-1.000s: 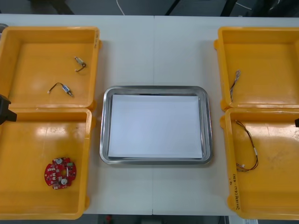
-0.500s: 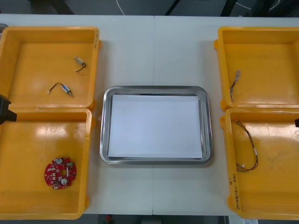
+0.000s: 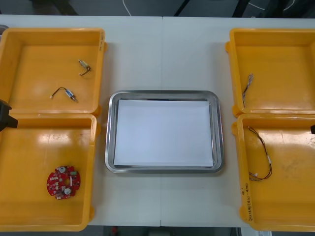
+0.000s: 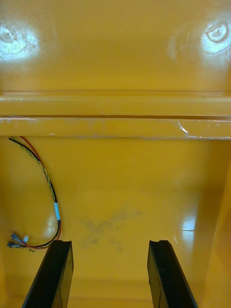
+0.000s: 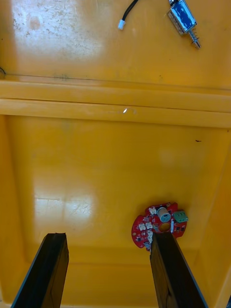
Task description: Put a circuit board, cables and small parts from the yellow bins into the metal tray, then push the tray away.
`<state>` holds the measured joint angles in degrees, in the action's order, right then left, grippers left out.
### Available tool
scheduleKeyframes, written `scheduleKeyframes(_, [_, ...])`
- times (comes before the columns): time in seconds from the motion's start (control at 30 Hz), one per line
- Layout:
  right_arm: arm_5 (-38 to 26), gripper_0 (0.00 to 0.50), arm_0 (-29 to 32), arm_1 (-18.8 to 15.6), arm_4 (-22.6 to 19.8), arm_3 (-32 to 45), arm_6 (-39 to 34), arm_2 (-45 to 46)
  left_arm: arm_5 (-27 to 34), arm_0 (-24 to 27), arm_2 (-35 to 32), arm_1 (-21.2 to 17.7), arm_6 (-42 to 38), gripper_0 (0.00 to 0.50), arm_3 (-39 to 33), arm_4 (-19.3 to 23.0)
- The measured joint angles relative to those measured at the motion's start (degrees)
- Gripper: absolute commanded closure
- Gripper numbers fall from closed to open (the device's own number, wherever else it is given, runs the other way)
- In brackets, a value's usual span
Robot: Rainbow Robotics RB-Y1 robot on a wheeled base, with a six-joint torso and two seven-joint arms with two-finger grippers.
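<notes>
Circuit board [image 3: 63,182]: lies in near left yellow bin [image 3: 29,152], beside a finger of left gripper [image 5: 108,238], spread wide, empty. Right gripper [image 4: 111,243]: likewise wide, empty, near red and yellow cable [image 4: 57,211].

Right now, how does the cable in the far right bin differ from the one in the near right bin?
The blue and white cable in the far right bin is short and nearly straight; the red and yellow cable in the near right bin is longer and bends in an arc. The first looks pale, the second darker, with small plugs at one end. Both lie loose near their bin's inner wall.
</notes>
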<state>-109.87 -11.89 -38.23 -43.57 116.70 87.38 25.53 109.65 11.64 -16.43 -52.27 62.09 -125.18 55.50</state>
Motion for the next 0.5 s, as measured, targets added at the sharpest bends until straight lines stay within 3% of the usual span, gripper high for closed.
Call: scheduleKeyframes(0.5, [0.0, 0.055, 0.0, 0.0, 0.0, 0.0, 0.0, 0.0, 0.0, 0.0, 0.0, 0.0, 0.0, 0.0, 0.0, 0.0])
